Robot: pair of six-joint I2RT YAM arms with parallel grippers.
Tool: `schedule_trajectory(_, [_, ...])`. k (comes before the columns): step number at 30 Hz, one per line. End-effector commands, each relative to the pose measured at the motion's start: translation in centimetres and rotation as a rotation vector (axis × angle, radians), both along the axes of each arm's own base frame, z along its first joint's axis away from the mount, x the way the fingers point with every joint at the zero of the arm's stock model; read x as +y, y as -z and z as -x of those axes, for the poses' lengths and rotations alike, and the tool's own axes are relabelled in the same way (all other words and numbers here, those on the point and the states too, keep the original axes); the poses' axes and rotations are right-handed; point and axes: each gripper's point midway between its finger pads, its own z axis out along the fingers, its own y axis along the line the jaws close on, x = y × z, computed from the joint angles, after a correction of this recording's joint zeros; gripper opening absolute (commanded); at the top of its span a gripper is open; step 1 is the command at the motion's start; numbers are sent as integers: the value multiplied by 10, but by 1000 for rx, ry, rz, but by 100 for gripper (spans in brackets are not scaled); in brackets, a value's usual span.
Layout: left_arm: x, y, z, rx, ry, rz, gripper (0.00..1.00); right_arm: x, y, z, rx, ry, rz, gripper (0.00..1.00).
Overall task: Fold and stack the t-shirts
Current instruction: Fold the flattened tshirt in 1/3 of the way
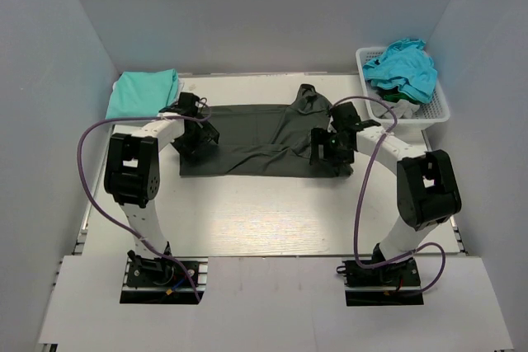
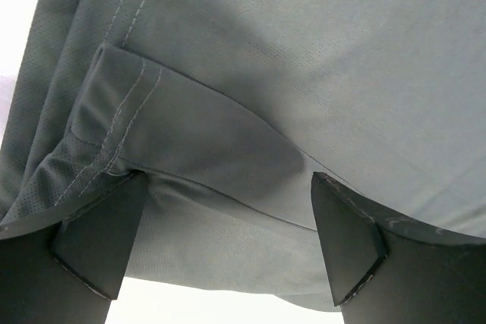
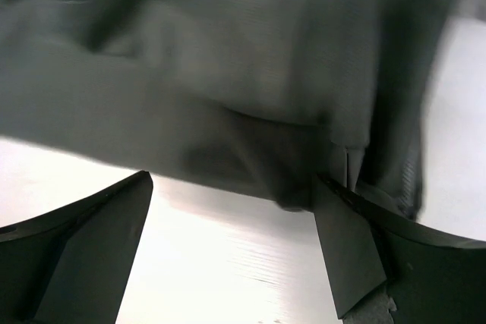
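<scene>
A dark charcoal t-shirt point(image 1: 256, 138) lies spread across the middle of the table, with a bunched part sticking out at its back edge. My left gripper point(image 1: 198, 133) is open at the shirt's left edge. In the left wrist view the jaws point(image 2: 228, 187) straddle a folded-over stitched hem point(image 2: 152, 111) without closing on it. My right gripper point(image 1: 327, 150) is open at the shirt's near right corner. In the right wrist view point(image 3: 233, 187) the blurred cloth edge point(image 3: 250, 111) lies just beyond the fingertips, with bare table between them. A mint-green t-shirt point(image 1: 144, 92) lies folded at the back left.
A white lattice basket point(image 1: 429, 113) stands at the back right, holding a crumpled turquoise tee point(image 1: 403, 68) and more cloth beneath it. White walls enclose the table on the left, back and right. Purple cables loop from both arms.
</scene>
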Motion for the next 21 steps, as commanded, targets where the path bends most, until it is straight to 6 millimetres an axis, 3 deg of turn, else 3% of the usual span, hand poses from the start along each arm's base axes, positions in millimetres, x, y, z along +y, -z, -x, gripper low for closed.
schedule_trajectory(1, [18,8,25,60,-16,-37,100,-35,13,6,33,108,119,90])
schedule_trajectory(4, [22,24,39,110,-28,-52,100,-55,22,8,43,156,171,90])
schedule_trajectory(12, [30,38,41,145,-51,-102,100,-94,42,3,54,246,225,90])
schedule_trajectory(15, [32,38,41,144,-42,-114,100,-92,46,0,46,240,175,90])
schedule_trajectory(18, [28,29,34,103,-13,-93,100,-79,40,0,9,177,108,90])
schedule_trajectory(19, [22,24,31,78,0,-90,100,-68,35,4,5,131,48,90])
schedule_trajectory(21, [15,19,33,64,25,-68,100,-67,39,13,4,128,41,90])
